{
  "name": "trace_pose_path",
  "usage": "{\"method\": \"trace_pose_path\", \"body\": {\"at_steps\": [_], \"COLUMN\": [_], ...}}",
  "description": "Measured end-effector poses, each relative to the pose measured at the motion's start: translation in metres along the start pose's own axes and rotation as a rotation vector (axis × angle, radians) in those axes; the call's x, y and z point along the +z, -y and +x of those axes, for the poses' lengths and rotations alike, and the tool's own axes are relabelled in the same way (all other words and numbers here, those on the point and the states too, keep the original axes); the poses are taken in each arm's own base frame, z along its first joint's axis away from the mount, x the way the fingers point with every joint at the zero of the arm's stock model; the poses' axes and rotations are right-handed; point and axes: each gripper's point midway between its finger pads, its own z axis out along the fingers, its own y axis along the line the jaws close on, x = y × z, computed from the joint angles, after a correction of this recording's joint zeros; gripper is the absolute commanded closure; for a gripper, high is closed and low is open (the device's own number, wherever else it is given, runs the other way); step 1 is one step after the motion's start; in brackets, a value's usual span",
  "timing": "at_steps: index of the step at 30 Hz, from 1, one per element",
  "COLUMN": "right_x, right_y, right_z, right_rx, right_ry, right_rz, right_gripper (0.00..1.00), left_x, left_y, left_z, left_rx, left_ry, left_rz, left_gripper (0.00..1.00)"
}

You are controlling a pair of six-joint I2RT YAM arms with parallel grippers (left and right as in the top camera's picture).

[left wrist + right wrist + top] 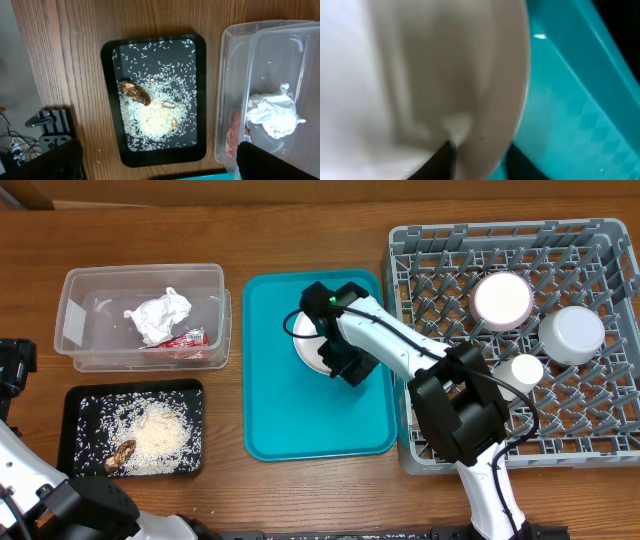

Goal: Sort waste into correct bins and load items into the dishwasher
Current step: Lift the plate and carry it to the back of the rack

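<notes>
A white plate [304, 343] lies on the teal tray [290, 420]. My right gripper [336, 360] is down on its right side. In the right wrist view the plate [420, 75] fills the left part of the frame. The right gripper [480, 160] has one dark finger inside the rim and one outside, over the teal tray [570, 110], closing on the rim. My left gripper [157, 162] is open and empty, hovering above the black tray [112, 100] of rice and food scraps and the clear bin [235, 60].
The grey dish rack [420, 240] at right holds a pink-white bowl [502, 298], a white bowl [572, 332] and a white cup [523, 370]. The clear bin [75, 290] holds crumpled paper [158, 315] and a red wrapper [185, 340]. The black tray [70, 405] holds rice.
</notes>
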Motion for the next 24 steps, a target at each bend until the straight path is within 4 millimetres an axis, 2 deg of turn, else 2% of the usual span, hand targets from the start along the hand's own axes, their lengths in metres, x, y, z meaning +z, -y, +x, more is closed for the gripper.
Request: {"method": "trace_pose_path", "body": {"at_steps": [4,5,12,16,20,24], "right_x": [-0.001,-0.001,-0.004,-0.013,-0.043,-0.106], "right_y": [0.001,0.002,0.001,-0.004,-0.006,-0.001], "right_z": [-0.005,-0.005,-0.007,-0.013,-0.03,-0.069], "right_rx": [-0.025,-0.029,-0.083,-0.169,-0.267,-0.326], "right_ry": [0.004,0.005,0.007,0.013,0.041,0.165], "right_rz": [0.002,0.003,-0.004,-0.026,-0.076,-0.166], "right_gripper": [0.91,0.96,0.96,0.96,0.96,0.96], "left_x": [0.0,0.0,0.0,0.0,0.0,0.0], "left_y": [0.0,0.0,0.0,0.0,0.0,0.0], "left_z": [0.0,0.0,0.0,0.0,0.0,0.0], "left_rx": [0.0,0.0,0.0,0.0,0.0,0.0], "left_ry": [0.0,0.0,0.0,-0.001,0.0,-0.001], "left_rz": [0.0,0.0,0.0,0.0,0.0,0.0], "left_gripper": [0.0,0.0,0.0,0.0,0.0,0.0]}}
